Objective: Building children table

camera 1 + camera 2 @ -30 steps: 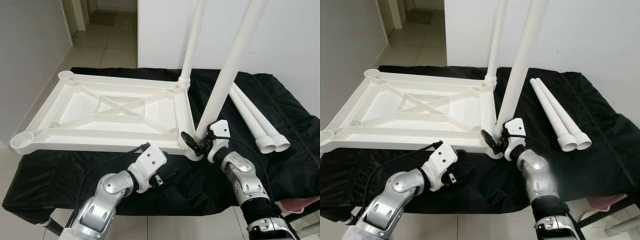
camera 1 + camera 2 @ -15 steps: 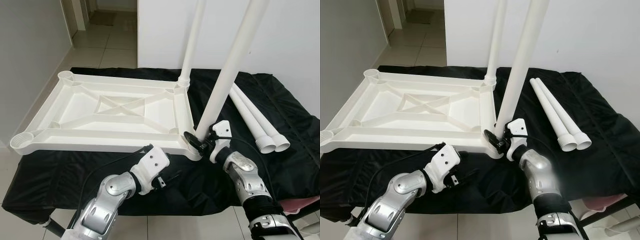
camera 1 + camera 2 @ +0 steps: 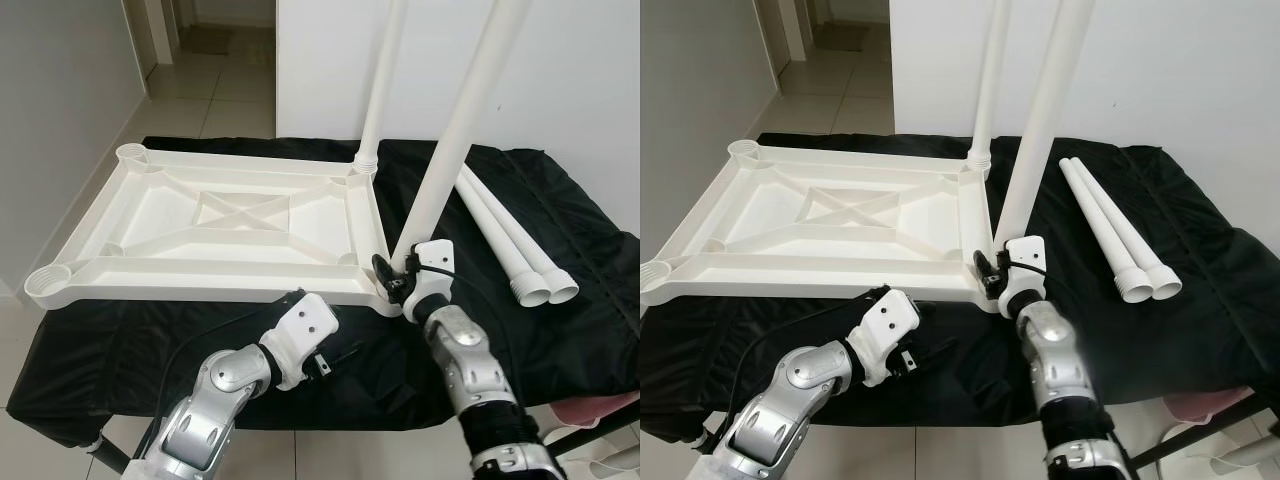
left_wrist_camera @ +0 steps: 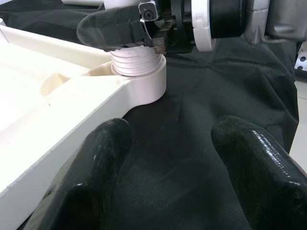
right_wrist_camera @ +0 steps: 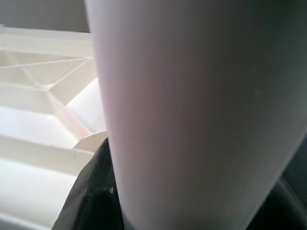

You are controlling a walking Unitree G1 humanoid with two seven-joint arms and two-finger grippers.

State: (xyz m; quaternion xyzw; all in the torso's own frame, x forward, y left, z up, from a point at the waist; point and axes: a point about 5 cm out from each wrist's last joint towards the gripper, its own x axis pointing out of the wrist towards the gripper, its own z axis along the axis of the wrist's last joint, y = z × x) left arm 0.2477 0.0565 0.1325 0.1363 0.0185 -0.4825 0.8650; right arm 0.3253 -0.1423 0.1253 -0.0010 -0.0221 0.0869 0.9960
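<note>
A white table top (image 3: 200,285) lies upside down on a black cloth (image 3: 570,310). One white leg (image 3: 385,80) stands in its far right corner. A second leg (image 3: 455,140) stands in the near right corner socket (image 4: 144,84), and my right gripper (image 3: 398,278) is shut on its threaded base. In the right wrist view this leg (image 5: 192,110) is pressed close against a dark finger (image 5: 91,191). My left gripper (image 4: 177,158) is open and low over the cloth, just in front of that socket, holding nothing.
Two loose white legs (image 3: 510,240) lie side by side on the cloth at the right. The table top's two left corner sockets (image 3: 45,278) (image 3: 132,152) stand open. A white wall rises behind, and a tiled corridor runs off at the far left.
My right forearm has swung left around the near leg, still gripping its base, and the leg stands slightly straighter. My left gripper has barely moved.
</note>
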